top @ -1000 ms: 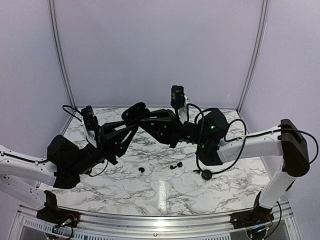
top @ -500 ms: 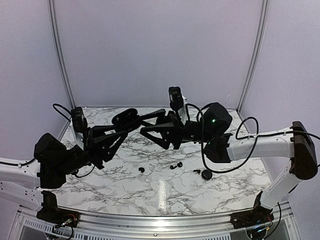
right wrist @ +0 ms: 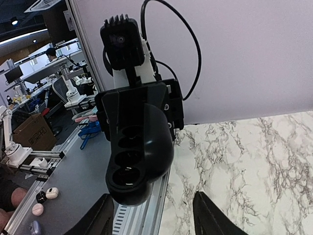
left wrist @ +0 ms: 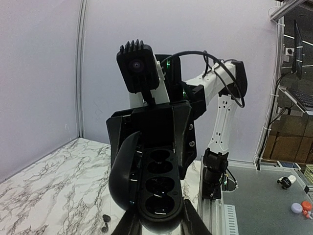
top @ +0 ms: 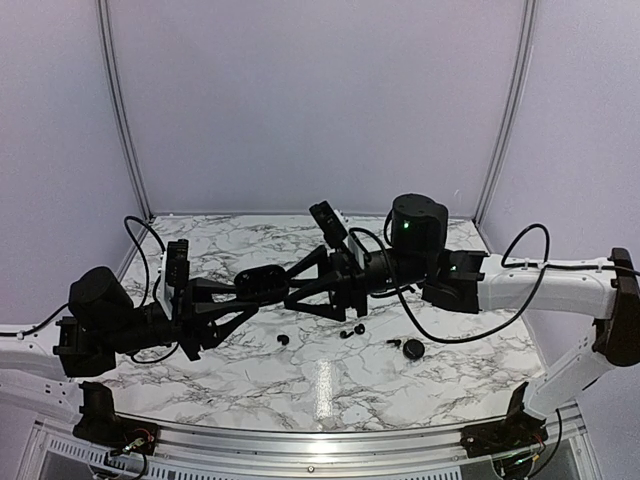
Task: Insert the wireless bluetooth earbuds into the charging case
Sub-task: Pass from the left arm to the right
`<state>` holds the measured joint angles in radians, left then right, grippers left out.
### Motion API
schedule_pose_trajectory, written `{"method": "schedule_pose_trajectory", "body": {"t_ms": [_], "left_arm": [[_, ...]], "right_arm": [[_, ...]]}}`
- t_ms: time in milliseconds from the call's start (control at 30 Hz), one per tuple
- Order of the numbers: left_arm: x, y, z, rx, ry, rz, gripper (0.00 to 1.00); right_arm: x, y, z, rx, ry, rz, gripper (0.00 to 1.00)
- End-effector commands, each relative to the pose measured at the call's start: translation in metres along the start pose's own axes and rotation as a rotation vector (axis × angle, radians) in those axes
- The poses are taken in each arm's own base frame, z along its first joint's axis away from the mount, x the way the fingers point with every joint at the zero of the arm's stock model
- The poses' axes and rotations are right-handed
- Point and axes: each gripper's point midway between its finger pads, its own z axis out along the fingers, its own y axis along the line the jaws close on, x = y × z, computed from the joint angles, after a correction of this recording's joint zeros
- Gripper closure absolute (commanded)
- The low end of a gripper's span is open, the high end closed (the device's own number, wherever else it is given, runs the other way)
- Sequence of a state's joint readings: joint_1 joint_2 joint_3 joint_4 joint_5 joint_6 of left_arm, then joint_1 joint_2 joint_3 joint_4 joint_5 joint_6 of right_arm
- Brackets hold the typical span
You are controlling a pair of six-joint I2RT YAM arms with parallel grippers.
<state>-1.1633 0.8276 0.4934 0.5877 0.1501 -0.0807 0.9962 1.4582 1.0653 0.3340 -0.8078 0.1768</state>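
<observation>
The black charging case (top: 262, 276) is held above the marble table, its lid open; the left wrist view shows its empty sockets (left wrist: 160, 180). My left gripper (top: 250, 290) is shut on the case, with a finger on each side of its near end (left wrist: 161, 218). My right gripper (top: 296, 291) is open and faces the case's far end (right wrist: 137, 156), fingers spread wide and apart from it (right wrist: 154, 200). Small black earbuds lie on the table below: one (top: 283, 339) alone, two (top: 352, 330) together, one (top: 393, 343) further right. One earbud shows in the left wrist view (left wrist: 105, 221).
A round black object (top: 413, 349) lies on the table by the right earbud. A metal rail (top: 320, 440) runs along the table's front edge. White walls with upright posts (top: 120, 110) close the back.
Both grippers have come down from higher up toward the table. The left gripper has carried the case down; the right gripper has swung left and still faces it.
</observation>
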Motion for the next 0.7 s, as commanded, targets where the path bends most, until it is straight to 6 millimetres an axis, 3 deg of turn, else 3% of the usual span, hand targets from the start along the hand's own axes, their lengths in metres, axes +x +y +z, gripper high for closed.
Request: {"method": "schedule_pose_trajectory", "body": {"t_ms": [0,667], "left_arm": [[0.005,-0.004,-0.002,0.019,0.041,0.009,0.93],[0.016,0.001,0.007,0.002,0.076,-0.031,0.94]], "right_arm": [[0.009,0.006,-0.001,-0.038,0.069,0.043,0.45],[0.013,0.011,0.003,-0.056,0.069,0.019,0.61]]}}
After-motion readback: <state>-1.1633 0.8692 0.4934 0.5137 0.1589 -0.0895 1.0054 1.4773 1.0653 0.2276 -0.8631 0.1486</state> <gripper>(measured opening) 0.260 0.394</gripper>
